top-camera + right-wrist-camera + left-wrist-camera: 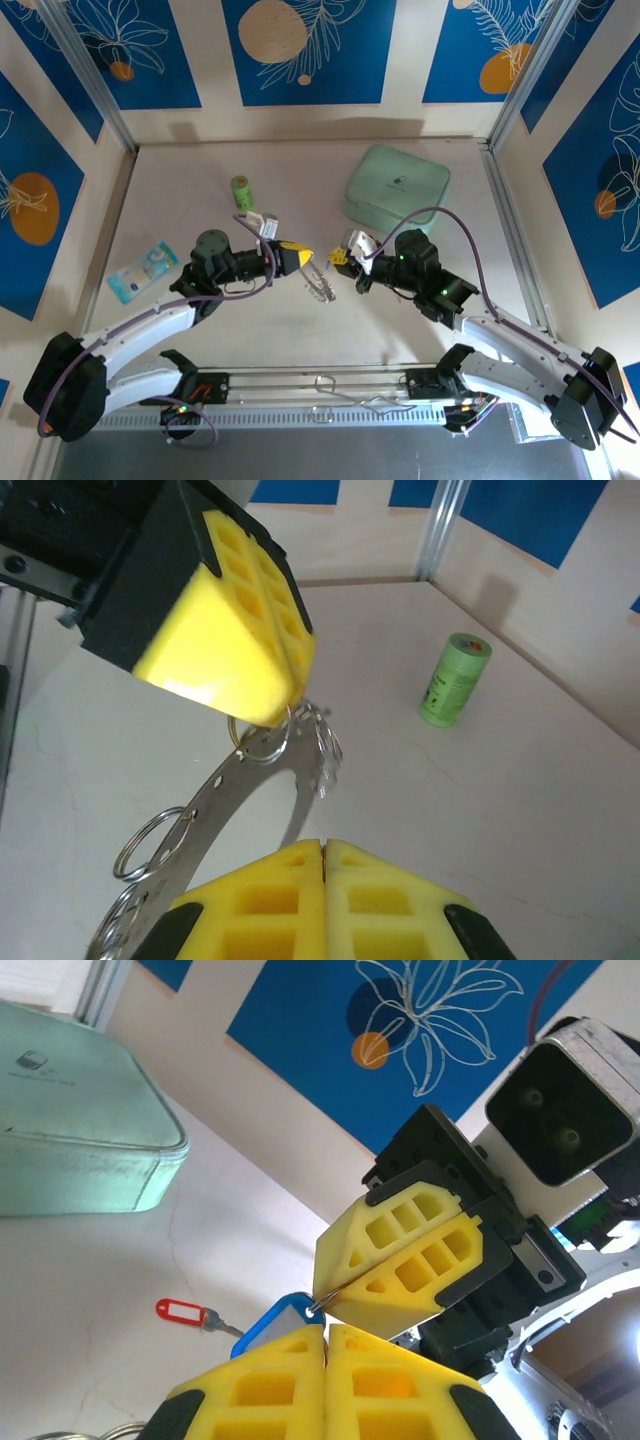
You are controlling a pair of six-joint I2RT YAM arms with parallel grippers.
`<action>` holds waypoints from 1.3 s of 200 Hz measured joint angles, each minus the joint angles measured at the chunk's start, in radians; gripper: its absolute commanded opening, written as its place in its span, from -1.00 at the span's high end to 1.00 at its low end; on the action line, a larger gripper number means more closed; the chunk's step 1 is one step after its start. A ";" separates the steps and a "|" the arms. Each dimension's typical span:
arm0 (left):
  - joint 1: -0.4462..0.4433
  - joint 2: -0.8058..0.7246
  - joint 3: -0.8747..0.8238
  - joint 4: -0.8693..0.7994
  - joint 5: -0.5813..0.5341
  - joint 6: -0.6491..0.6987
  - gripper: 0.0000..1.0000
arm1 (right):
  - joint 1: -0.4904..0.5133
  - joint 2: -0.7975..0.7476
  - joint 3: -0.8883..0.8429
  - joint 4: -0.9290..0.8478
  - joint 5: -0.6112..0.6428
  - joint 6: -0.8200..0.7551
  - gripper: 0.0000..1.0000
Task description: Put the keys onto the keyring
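Note:
My left gripper point(305, 258) is shut on the top edge of the keyring point(215, 795), a flat metal ring hung with small wire rings; the keyring point(320, 281) dangles below it over the table's middle. In the right wrist view, the left gripper point(285, 705) pinches that ring. Tip to tip with it, my right gripper point(320, 1302) is shut on a thin wire loop through the blue tag point(268, 1326) of one key; the key's blade is hidden. The red-tagged key point(186, 1312) lies flat on the table. My right gripper point(338, 258) faces left.
A mint-green case point(396, 185) sits at the back right, close behind the right arm. A small green cylinder point(241, 190) stands at the back centre-left. A blue packet point(143, 270) lies at the left. Walls enclose the table point(300, 330) on three sides.

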 measured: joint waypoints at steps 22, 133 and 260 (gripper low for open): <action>-0.010 -0.016 0.015 -0.057 -0.024 0.000 1.00 | 0.022 0.012 0.030 -0.020 0.034 -0.014 1.00; -0.038 -0.021 0.090 -0.209 -0.078 -0.013 1.00 | 0.097 0.081 0.106 -0.025 0.143 -0.082 1.00; -0.042 -0.019 0.109 -0.242 -0.095 -0.016 1.00 | 0.101 0.098 0.115 -0.025 0.149 -0.081 1.00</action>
